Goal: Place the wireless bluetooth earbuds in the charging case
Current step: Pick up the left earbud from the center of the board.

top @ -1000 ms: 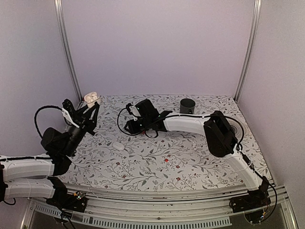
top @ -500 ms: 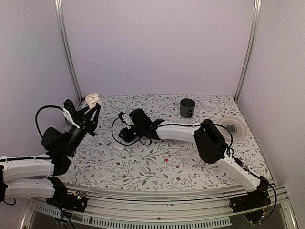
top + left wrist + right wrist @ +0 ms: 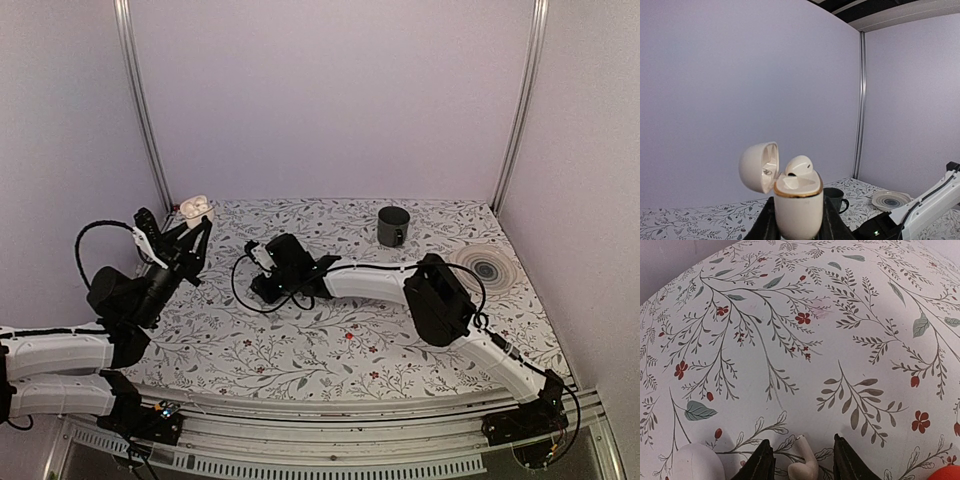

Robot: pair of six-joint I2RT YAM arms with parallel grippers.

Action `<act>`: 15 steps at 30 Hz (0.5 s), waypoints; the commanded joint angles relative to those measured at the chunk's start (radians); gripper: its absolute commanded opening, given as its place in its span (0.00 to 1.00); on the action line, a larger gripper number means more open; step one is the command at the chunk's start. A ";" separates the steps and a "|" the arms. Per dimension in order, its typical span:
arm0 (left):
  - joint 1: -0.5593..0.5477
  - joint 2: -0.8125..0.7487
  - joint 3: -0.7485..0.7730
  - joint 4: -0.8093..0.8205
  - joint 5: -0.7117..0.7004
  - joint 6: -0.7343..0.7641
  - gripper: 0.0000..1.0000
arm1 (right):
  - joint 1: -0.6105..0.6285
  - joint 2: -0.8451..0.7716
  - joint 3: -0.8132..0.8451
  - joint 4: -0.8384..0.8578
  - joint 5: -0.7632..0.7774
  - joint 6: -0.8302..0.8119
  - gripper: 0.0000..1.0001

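Cream-white with a gold rim, the charging case is at your far left, held upright above the desk near its back left corner. Your left fingers are pinching its lower body from both sides. Its lid is swung open to the left, and a seated earbud pokes out of the top of the case on the right side. Moving right, your right arm stretches from its base across to the left of the desk's middle, with the wrist tipped down at the floral cloth. In the right wrist view, a white rounded shape sits at the bottom left, cut off by the frame, and you cannot tell what it is. Next to it, your right fingers are spread. The loose earbud lies on the desk between them, with a gap showing on each side, so neither finger touches it. An orange-red thing peeks in at the bottom right corner of that view. Farther right on the desk, a grey mug stands near the back wall. A plate with dark rings lies close to the right edge.
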 commanded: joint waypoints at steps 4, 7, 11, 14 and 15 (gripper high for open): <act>0.014 0.020 0.003 0.023 0.002 -0.010 0.00 | 0.031 -0.016 -0.032 -0.044 0.077 -0.098 0.37; 0.015 0.027 0.004 0.030 0.002 -0.011 0.00 | 0.043 -0.026 -0.046 -0.039 0.089 -0.122 0.36; 0.015 0.033 0.005 0.037 0.001 -0.013 0.00 | 0.044 -0.034 -0.062 -0.034 0.096 -0.126 0.32; 0.014 0.033 0.004 0.040 0.003 -0.015 0.00 | 0.044 -0.046 -0.083 -0.025 0.097 -0.125 0.28; 0.015 0.033 0.002 0.039 0.003 -0.015 0.00 | 0.043 -0.051 -0.093 -0.017 0.096 -0.124 0.27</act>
